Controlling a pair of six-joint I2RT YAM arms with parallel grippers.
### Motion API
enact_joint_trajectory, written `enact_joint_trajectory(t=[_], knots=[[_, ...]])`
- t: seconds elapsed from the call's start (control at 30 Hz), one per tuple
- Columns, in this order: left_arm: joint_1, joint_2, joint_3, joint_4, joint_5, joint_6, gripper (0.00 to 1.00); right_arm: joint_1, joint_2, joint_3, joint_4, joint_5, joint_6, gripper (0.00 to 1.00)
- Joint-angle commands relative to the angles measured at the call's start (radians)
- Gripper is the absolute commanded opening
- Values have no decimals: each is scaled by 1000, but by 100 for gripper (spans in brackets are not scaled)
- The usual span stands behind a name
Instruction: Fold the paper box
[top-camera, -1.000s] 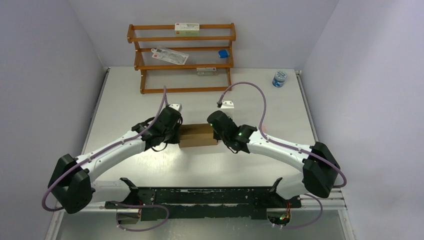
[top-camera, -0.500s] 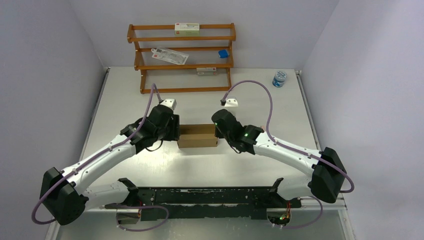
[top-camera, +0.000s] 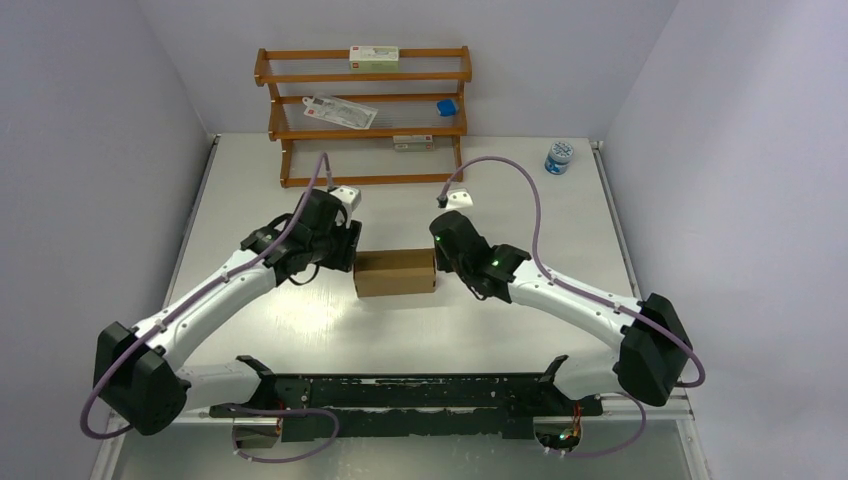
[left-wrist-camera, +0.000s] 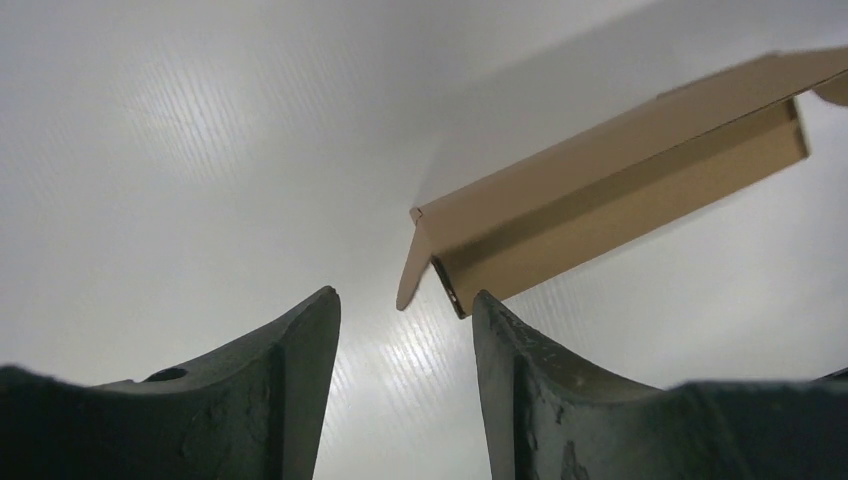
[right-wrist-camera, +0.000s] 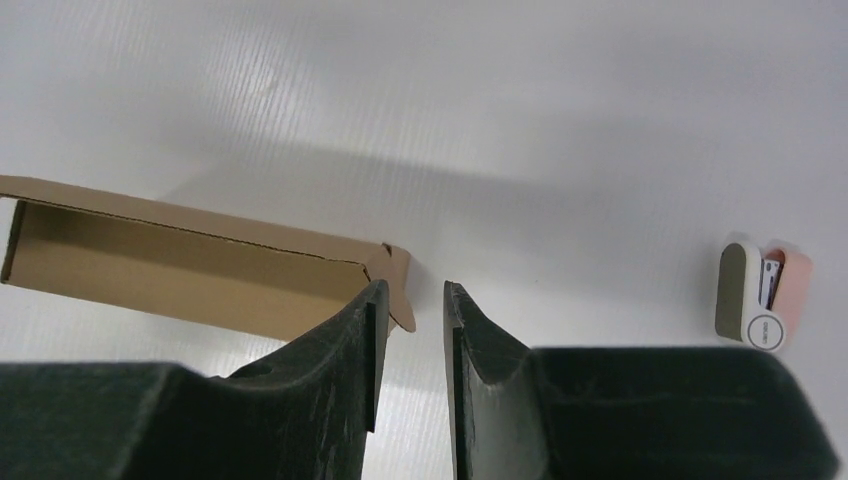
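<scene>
The open paper box (top-camera: 395, 272) lies mid-surface (top-camera: 450, 335) between my hands; left hand (left-wrist-camera: 405, 300) is about half open, empty, just short of a loose end flap; right hand (right-wrist-camera: 408, 290) is narrowly parted, empty, beside the other flap; a small pink-and-white item (right-wrist-camera: 765, 297) lies off to its side; wooden rack (top-camera: 420, 77) and blue-lidded jar (top-camera: 560, 157) sit well behind.

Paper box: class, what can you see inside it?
Nothing. The paper box sits open on the table; in the left wrist view its end flap stands ajar, its open side showing only bare cardboard. Its cardboard walls hold no contents.
</scene>
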Motion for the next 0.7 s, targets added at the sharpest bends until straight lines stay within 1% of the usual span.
enact_joint_trajectory(t=[0.0, 0.17, 0.3, 0.43, 0.67], knots=[[16, 48, 41, -36, 72, 81, 56, -8, 31, 28, 19, -47, -59, 31], [20, 84, 56, -44, 80, 100, 54, -10, 45, 39, 3, -63, -64, 31], [24, 90, 63, -54, 72, 106, 53, -9, 14, 39, 1, -56, -82, 31], [25, 90, 64, -69, 61, 109, 46, -11, 11, 33, 23, -72, -154, 33], [27, 77, 57, -86, 76, 112, 42, -31, 59, 71, 8, -142, -288, 37]])
